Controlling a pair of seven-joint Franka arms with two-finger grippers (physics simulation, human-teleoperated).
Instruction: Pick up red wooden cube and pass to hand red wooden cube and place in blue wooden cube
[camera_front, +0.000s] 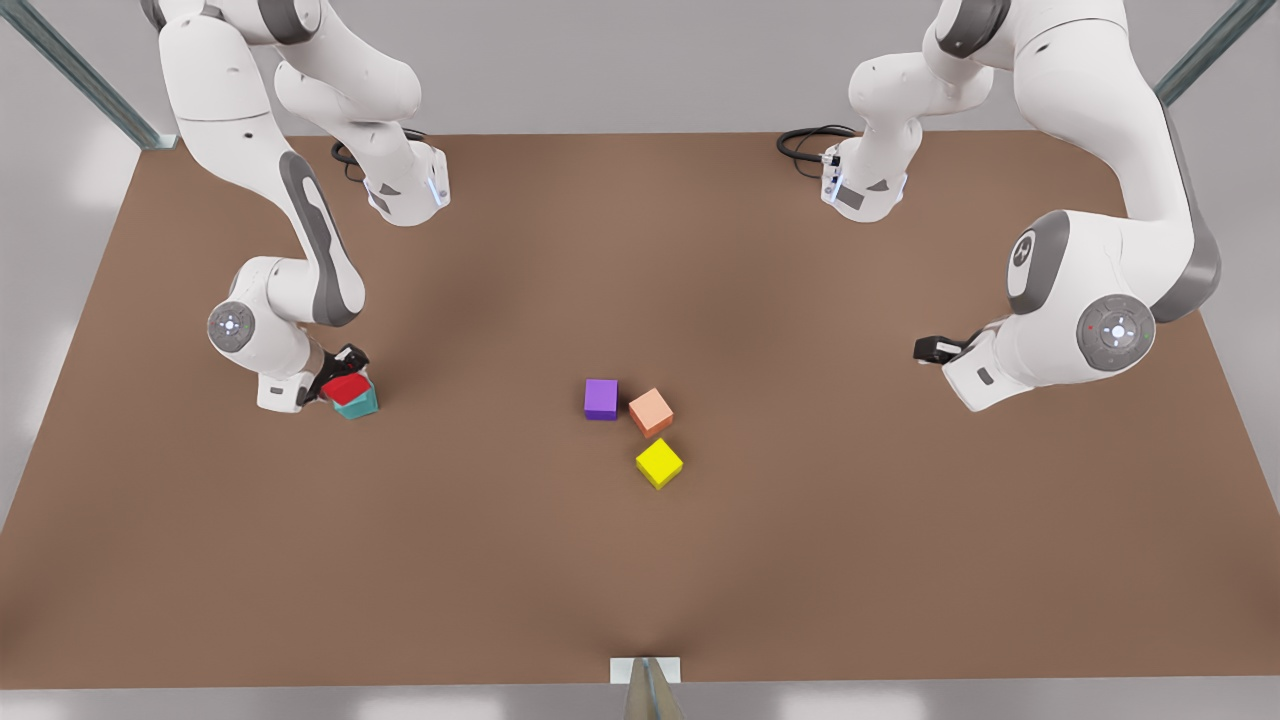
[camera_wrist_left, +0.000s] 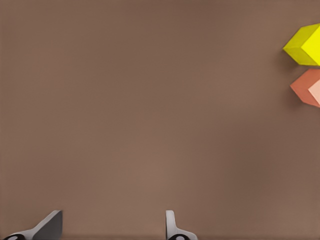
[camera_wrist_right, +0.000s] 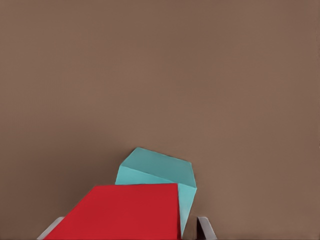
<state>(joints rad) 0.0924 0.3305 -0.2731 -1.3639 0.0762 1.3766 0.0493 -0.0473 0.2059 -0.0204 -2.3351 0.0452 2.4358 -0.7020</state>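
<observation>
A: Red cube (camera_front: 346, 388) sits right on top of the teal cube (camera_front: 358, 404) at the front view's left, and the right gripper (camera_front: 340, 382) is open around it, a finger (camera_wrist_right: 205, 228) on each side.

B: It isn't square on, though. The right wrist view shows the red cube (camera_wrist_right: 122, 212) overhanging, with the teal cube (camera_wrist_right: 159, 181) poking out beyond it, turned at an angle.

A: Even so, the fingers have already let go, and it rests on the crooked stack.

B: And the other arm?

A: The left gripper (camera_front: 930, 349) waits well apart at the front view's right, fingers (camera_wrist_left: 172, 226) spread, nothing between them, just bare table (camera_wrist_left: 150, 100). Its job looks finished.

B: The purple cube (camera_front: 601, 398), orange cube (camera_front: 651, 411) and yellow cube (camera_front: 659, 462) cluster mid-table, clear of all this.

A: I'd say only backing the gripper away remains.
</observation>
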